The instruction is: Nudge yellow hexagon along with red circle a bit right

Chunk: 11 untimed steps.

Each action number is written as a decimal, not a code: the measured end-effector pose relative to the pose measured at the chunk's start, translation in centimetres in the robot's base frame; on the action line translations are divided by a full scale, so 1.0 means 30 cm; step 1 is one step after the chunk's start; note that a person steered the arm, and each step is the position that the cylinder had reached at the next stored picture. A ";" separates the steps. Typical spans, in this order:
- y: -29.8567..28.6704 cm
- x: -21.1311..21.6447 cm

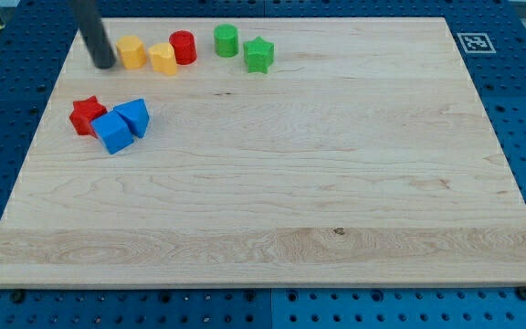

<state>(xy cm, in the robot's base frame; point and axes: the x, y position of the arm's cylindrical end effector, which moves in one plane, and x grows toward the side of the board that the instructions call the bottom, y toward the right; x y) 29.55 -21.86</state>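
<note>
My tip (pixel 104 64) rests on the board near the view's top left, just left of a yellow hexagon (pixel 131 51), a small gap apart. To the right of that hexagon lies a second yellow block (pixel 163 58), which touches the red circle (pixel 184 47) on its right. The dark rod rises from the tip to the view's top edge.
A green circle (pixel 226 40) and a green star (pixel 258 54) lie right of the red circle. A red star (pixel 87 114), a blue cube (pixel 112 132) and a blue triangular block (pixel 134 116) cluster at the left. The wooden board (pixel 299 183) sits on a blue pegboard.
</note>
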 end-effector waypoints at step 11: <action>-0.096 -0.189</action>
